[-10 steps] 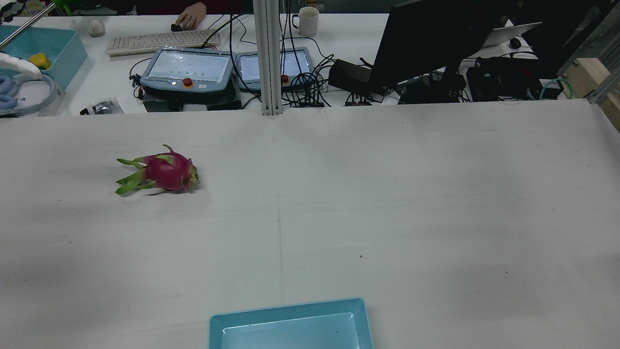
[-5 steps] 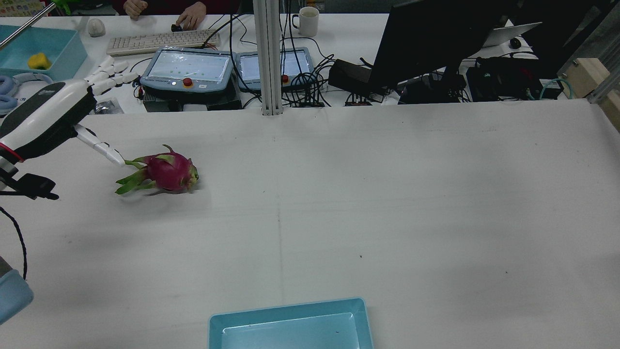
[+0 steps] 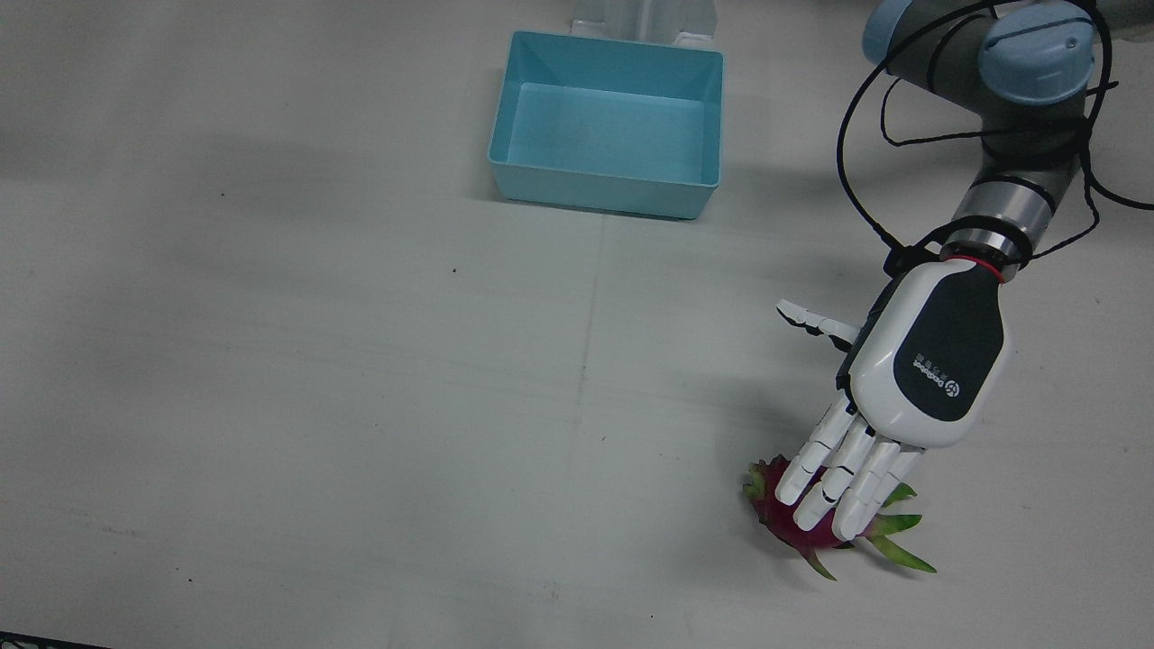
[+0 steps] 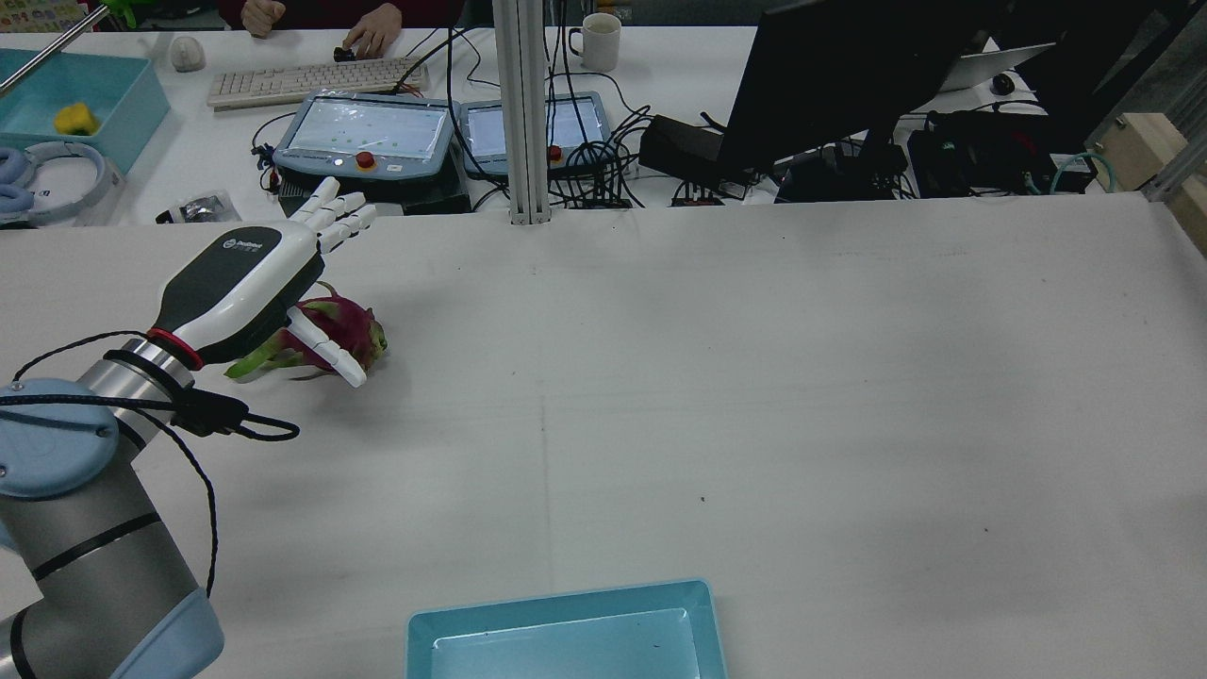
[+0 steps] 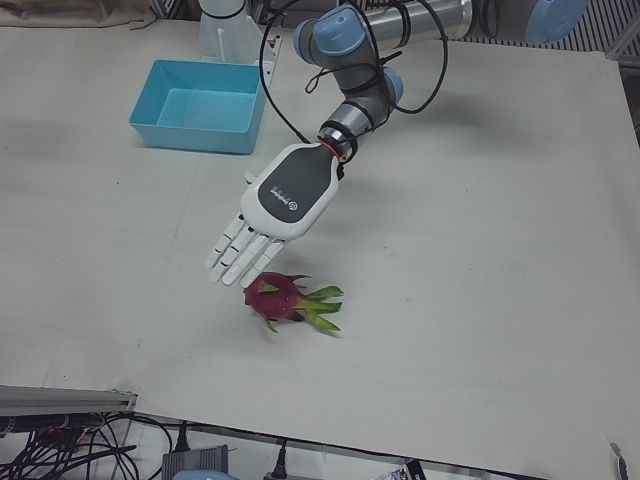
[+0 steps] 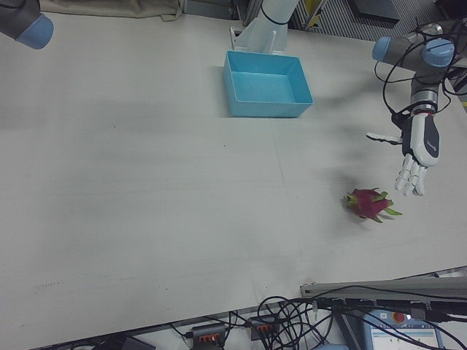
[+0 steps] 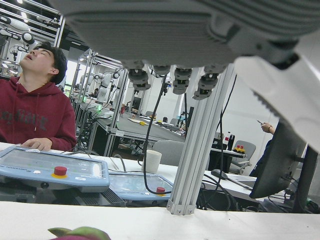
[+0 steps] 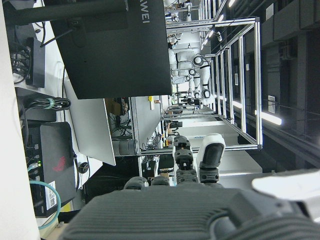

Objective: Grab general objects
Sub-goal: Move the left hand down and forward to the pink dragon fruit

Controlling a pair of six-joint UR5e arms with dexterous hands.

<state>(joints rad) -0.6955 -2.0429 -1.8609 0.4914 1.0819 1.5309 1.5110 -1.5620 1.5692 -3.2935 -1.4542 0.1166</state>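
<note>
Since half a second ago, our left hand [image 4: 247, 283] has swung in from the table's left edge and now hangs over the dragon fruit [image 4: 332, 332], where earlier only one outstretched finger reached toward its leaf tips. The fingers [image 3: 834, 478] are spread wide and straight, palm down, holding nothing; the left-front view shows clear air between them and the fruit, so no contact yet. The fruit lies on its side on the white table [image 3: 361, 406], on the left arm's half, well apart from the empty blue bin [image 3: 606, 126]. Its long axis runs roughly crosswise to the fingers in the front view: rounded magenta body under the fingertips, green leafy scales trailing out beyond them. We judge the next move to be a descent and a curl around the body. Skin looks waxy, smooth and bulbous with stiff pointed scales; we expect it could roll sideways if pressed off-centre. The right hand [image 8: 190, 210] shows only in its own camera, fingers apparently extended, and is far from the fruit.
</note>
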